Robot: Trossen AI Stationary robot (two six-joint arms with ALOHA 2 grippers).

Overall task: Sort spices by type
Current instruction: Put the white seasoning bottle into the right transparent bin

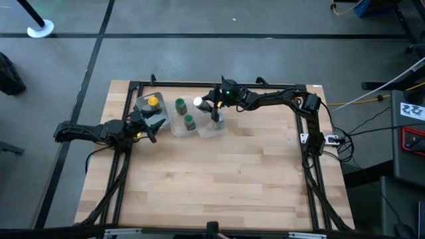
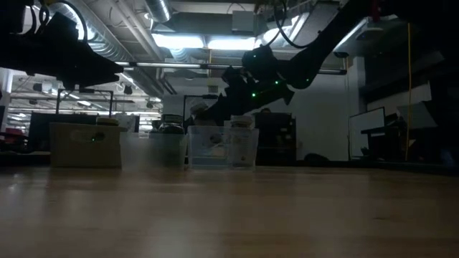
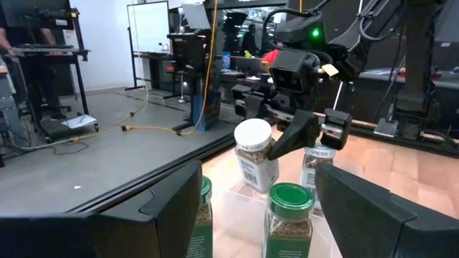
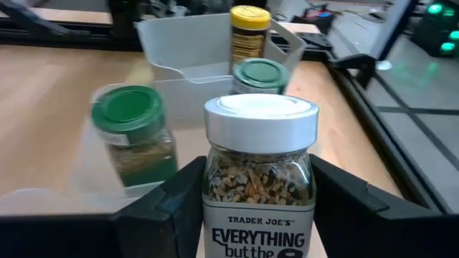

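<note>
1. My right gripper (image 4: 251, 215) is clamped on the white-lidded jar (image 4: 259, 172), held above the clear bins (image 1: 211, 126).
2. Past it: two green-lidded jars (image 4: 133, 132), then the yellow-lidded jar (image 4: 249, 36).
3. My left gripper (image 1: 151, 125) is spread wide, empty, beside the yellow-lidded jar.

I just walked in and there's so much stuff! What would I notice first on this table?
The right gripper, at the table's far edge, is shut on a white-lidded spice jar held in the air, its label reading "Everything but the". Just past it stand two green-lidded jars in a clear container, and a yellow-lidded jar in the next one. The left gripper waits open beside the yellow one.
</note>
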